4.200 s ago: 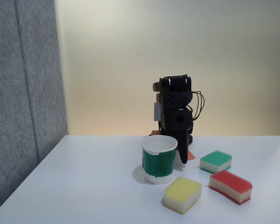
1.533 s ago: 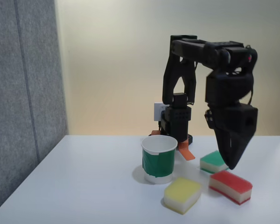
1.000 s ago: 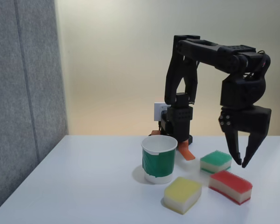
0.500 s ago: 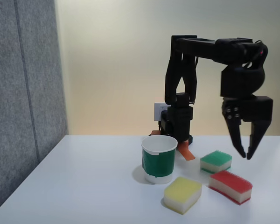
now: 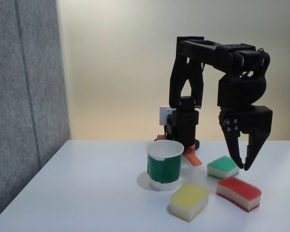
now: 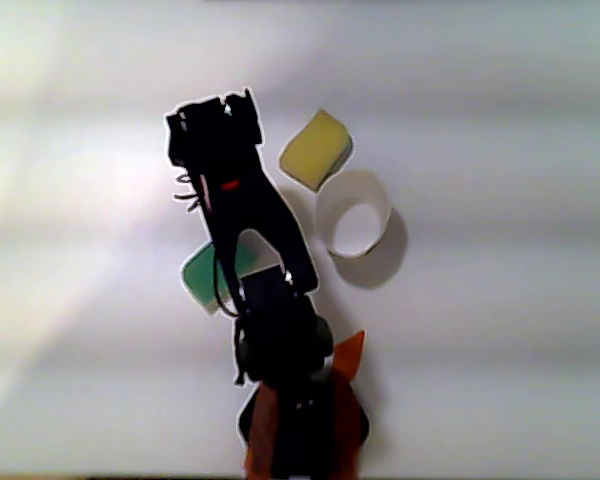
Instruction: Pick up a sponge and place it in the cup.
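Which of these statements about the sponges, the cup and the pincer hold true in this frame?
1. The pincer is nearly shut and holds nothing. True.
2. The red-topped sponge sits inside the paper cup. False: it lies on the table, to the right of the cup in the fixed view.
3. The cup stands upright. True.
4. The yellow sponge is stacked on the green-topped sponge. False: each lies separately on the table.
5. The pincer is clamped on the yellow sponge. False: it hangs above the table near the green-topped and red-topped sponges.
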`<act>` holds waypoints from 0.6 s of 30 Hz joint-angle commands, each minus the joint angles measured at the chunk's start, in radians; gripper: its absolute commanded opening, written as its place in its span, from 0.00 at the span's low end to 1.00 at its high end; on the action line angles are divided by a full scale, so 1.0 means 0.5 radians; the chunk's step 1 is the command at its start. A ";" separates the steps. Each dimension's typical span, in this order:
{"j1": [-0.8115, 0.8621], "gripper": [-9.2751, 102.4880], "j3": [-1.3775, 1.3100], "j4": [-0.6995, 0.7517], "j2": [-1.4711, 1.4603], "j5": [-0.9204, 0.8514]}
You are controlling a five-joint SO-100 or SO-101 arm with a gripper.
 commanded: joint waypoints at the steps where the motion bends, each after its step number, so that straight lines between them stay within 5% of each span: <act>1: 0.009 0.08 0.018 0.009 0.052 -0.067; 9: -0.025 0.14 0.196 -0.175 0.147 -0.114; 18: -0.049 0.25 -0.080 -0.015 -0.052 -0.291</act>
